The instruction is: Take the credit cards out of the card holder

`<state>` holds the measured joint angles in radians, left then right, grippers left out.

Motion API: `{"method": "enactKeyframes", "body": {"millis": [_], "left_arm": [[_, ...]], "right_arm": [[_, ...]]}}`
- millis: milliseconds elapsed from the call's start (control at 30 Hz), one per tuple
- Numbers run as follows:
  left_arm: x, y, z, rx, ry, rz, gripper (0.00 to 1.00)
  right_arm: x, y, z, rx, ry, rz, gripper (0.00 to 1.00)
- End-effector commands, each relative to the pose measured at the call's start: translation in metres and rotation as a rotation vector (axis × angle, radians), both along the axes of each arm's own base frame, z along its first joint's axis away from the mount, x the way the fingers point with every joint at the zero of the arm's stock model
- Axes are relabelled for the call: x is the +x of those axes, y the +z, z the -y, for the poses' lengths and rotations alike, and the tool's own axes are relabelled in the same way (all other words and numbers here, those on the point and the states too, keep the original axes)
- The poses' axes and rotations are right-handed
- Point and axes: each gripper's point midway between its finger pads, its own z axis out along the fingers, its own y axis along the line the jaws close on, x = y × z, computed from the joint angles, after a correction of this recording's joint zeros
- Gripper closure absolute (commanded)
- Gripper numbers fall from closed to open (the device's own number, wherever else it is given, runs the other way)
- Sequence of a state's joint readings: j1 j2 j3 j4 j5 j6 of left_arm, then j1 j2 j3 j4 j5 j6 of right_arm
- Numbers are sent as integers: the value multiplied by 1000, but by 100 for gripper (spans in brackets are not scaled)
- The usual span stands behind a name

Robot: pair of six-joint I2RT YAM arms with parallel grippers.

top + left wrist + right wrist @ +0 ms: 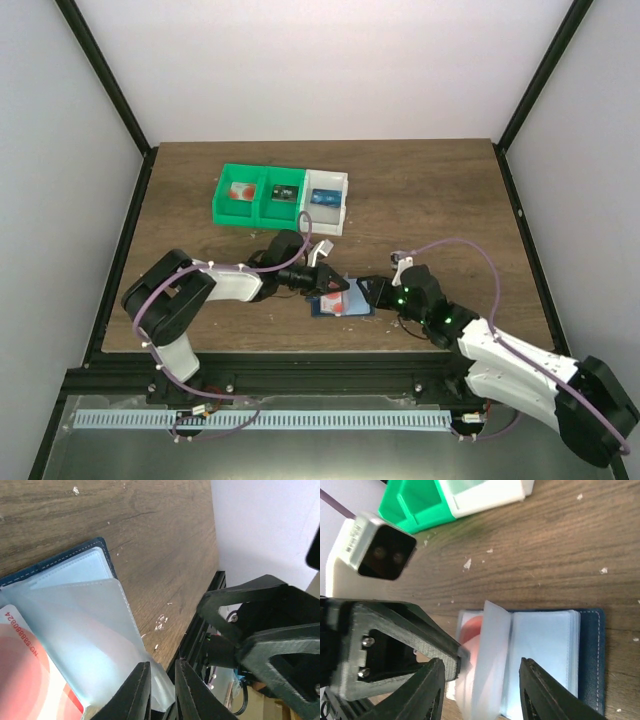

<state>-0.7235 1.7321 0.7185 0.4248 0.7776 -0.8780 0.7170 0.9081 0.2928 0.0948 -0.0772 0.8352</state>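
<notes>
Left claw holds its two fingers only a slit apart at the bottom of its wrist view, with the free corner of a clear pocket leaf lying in that slit. Whether the leaf is pinched or merely resting there cannot be told. Right claw stands plainly open and holds nothing, its fingers spread either side of the raised leaf. Between the two, at lower centre of the overhead view, the card holder lies open on the desk, its long axis running roughly left to right across the frame, well apart from the green and white bins higher up. One of the credit cards, whitish with a red disc, shows partly under the lifted leaf at the holder's left end, the end by the left claw. In the right claw's own view the card sits just above and between the open fingers, so that arm looks better placed to draw it out, though which way the pocket opens is unclear.
</notes>
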Motion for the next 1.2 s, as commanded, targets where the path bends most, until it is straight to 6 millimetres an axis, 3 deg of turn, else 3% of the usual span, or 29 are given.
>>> {"method": "enactKeyframes", "body": {"millis": [0, 333, 567, 733, 1167], "left_arm": [[-1, 13, 7, -51, -30, 24, 82], [2, 17, 0, -34, -16, 65, 73], [16, 13, -27, -31, 56, 72, 75], [17, -5, -46, 32, 86, 75, 85], [5, -50, -65, 120, 74, 25, 91]], "right_arm": [[0, 10, 8, -11, -27, 42, 57], [-2, 19, 2, 12, 12, 59, 57], [-5, 17, -13, 19, 88, 47, 57], [-2, 10, -26, 12, 137, 19, 64], [-6, -28, -71, 44, 323, -163, 70]]}}
